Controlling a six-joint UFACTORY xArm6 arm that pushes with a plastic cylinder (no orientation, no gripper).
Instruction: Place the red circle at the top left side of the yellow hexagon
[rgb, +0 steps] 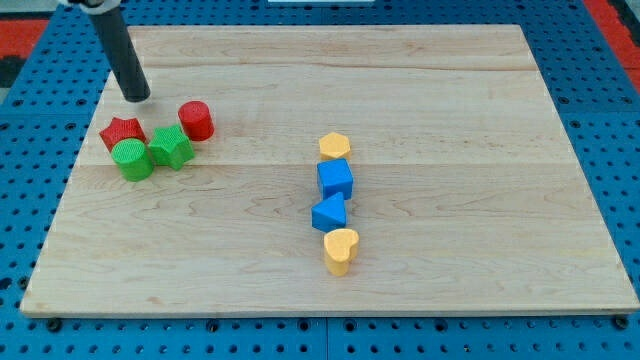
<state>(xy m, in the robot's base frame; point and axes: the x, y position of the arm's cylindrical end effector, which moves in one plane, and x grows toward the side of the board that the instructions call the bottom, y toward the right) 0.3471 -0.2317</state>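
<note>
The red circle (197, 120) sits on the wooden board at the view's left. The yellow hexagon (335, 146) lies near the middle, to the right of it and well apart. My tip (137, 97) rests on the board up and to the left of the red circle, just above the red star (122, 132). It touches no block.
A green star (171, 148) and a green circle (132, 160) huddle by the red star. Below the yellow hexagon run a blue cube (336, 179), a blue triangle (329, 213) and a yellow heart (341, 250). The board's left edge (70, 170) is close.
</note>
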